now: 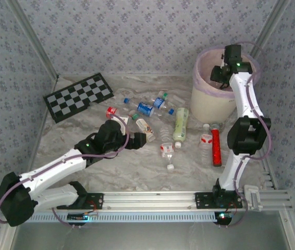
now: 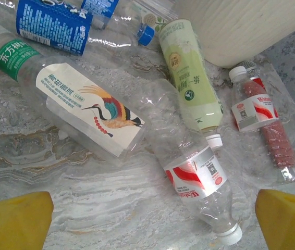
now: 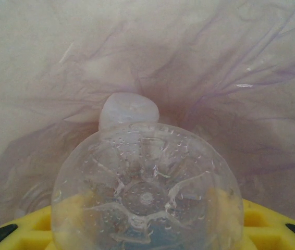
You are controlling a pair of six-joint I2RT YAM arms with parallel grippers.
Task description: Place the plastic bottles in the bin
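A: While the left gripper [image 2: 152, 226] hangs low over the near part of the table [image 1: 137, 174], how do its fingers stand?

B: Wide apart, with nothing between them. The yellow fingertips [image 2: 14, 221] sit at either edge of the wrist view. A red-label bottle [image 2: 195, 176] lies slantwise just ahead, its cap end nearest. I'd guess the wide spread is there to straddle it for the next pick.

A: And behind that one?

B: A loose heap, all on their sides. The crane-label bottle [image 2: 85, 107] lies just left of it, the pale green bottle [image 2: 186, 78] a little farther, and the blue-label bottle [image 2: 53, 26] farther again. Off to the right a small bottle [image 1: 206, 136] lies just beside the red cylinder [image 1: 216, 147], which is no bottle and should stay put.

A: What about the far right corner?

B: The bin [image 1: 207, 101] stands there, and the right gripper [image 1: 221, 73] hangs over its mouth, clamped on a held bottle [image 3: 147, 192]. The bottle's base faces the wrist camera, with the pink bag [image 3: 225, 73] beyond it. I judge it's held there so that it falls straight in once the fingers part.
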